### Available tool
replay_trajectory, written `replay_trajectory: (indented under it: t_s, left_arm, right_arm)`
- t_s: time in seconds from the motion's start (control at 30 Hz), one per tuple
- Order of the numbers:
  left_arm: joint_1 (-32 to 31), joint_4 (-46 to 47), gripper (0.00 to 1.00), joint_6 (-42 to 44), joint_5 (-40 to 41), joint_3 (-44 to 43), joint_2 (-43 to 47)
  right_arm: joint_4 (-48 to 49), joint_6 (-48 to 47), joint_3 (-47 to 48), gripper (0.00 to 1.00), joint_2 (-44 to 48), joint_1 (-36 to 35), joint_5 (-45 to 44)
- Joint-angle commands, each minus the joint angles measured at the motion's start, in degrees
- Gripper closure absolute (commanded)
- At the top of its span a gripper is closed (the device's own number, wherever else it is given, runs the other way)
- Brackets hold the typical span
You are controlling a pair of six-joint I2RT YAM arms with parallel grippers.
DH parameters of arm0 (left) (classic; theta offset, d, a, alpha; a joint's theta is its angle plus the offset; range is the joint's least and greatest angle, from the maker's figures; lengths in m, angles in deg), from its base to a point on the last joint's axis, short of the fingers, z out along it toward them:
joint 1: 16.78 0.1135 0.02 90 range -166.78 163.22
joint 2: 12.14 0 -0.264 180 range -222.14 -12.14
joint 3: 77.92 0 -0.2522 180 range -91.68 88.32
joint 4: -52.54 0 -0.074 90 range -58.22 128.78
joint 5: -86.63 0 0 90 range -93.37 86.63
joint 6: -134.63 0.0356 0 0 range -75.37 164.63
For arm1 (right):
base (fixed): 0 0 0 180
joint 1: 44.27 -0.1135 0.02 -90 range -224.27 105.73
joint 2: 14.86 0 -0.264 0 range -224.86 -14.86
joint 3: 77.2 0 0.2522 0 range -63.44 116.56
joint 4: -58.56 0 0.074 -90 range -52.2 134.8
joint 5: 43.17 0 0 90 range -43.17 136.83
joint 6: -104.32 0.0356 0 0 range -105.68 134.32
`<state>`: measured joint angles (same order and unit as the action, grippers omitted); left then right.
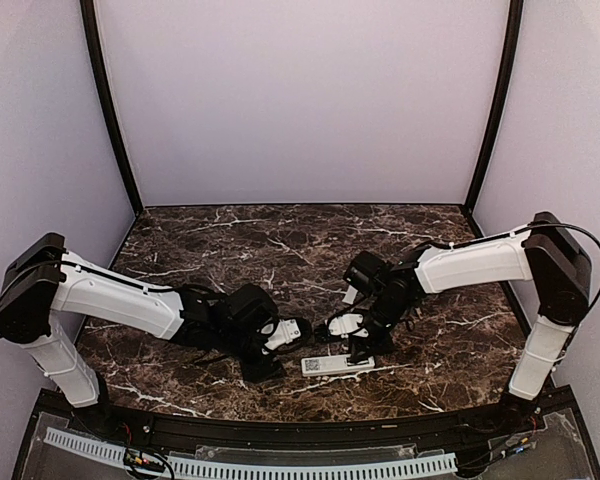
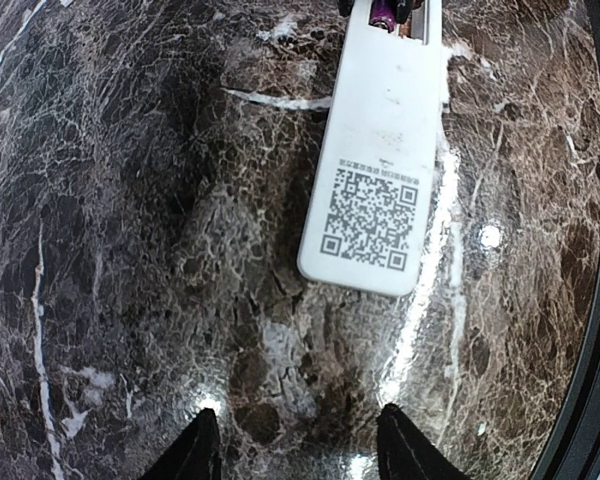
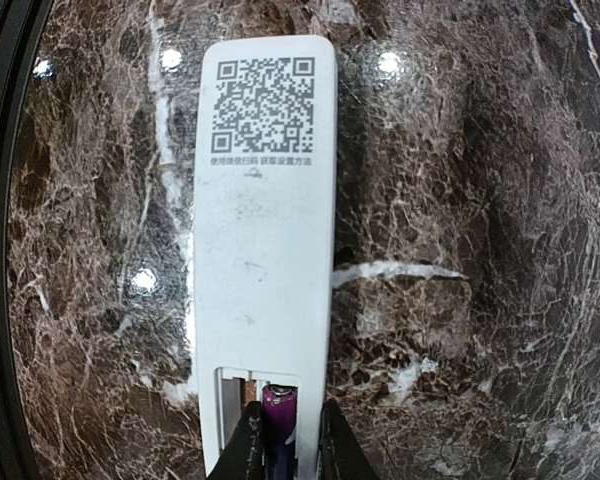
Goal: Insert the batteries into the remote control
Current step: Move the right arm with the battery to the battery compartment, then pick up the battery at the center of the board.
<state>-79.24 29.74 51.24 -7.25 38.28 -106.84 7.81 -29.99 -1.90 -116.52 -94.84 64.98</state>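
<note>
- The slim white rectangular plastic remote control [image 1: 338, 365] lies flat at 6 o'clock on the dark brown marble tabletop [image 1: 280, 240], close to the near edge. Its long axis runs from 9 to 3 o'clock.
- The remote control is face down, with the black printed QR code [image 3: 263, 95] uppermost. This orientation exposes the open battery compartment [image 3: 250, 400] at the 3 o'clock end.
- The right pincer [image 3: 285, 440] stands over that end. Its fingers are drawn narrow around a purple cylindrical battery [image 3: 277, 420], which is aligned lengthwise with one slot for seating.
- The neighbouring slot looks unfilled. Judgement: loading is partly complete, and no second battery is in view.
- The left pincer [image 2: 300, 450] hovers off the QR end, toward 10 o'clock of the remote control. Its fingers are spread wide, hold nothing, and are clear of the casing.
- Judgement: this position lets the left pincer brace the casing if insertion pushes it toward 9 o'clock.
- Risk: a tilted battery may jam against the slot wall.
</note>
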Motion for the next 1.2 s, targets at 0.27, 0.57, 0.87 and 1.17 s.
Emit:
replay_trajectory:
  t_s: [0.27,0.57,0.87,1.17]
  left_arm:
    - [0.3,-0.4,0.48,-0.2,-0.3,0.1,-0.1]
    - [0.3,-0.3,0.47,0.1,-0.3,0.4,0.5]
    - [0.3,-0.4,0.46,-0.4,1.4,0.4,1.4]
    - [0.4,0.0,0.41,-0.9,1.7,0.0,1.1]
  right_arm:
    - [0.9,1.1,1.0,0.68,0.7,-0.4,-1.6]
    - [3.7,5.7,4.1,0.64,8.7,3.2,4.8]
    - [-2.9,50.4,10.0,0.65,9.8,24.7,-15.7]
    - [-13.1,60.2,8.3,0.64,1.0,30.3,-17.5]
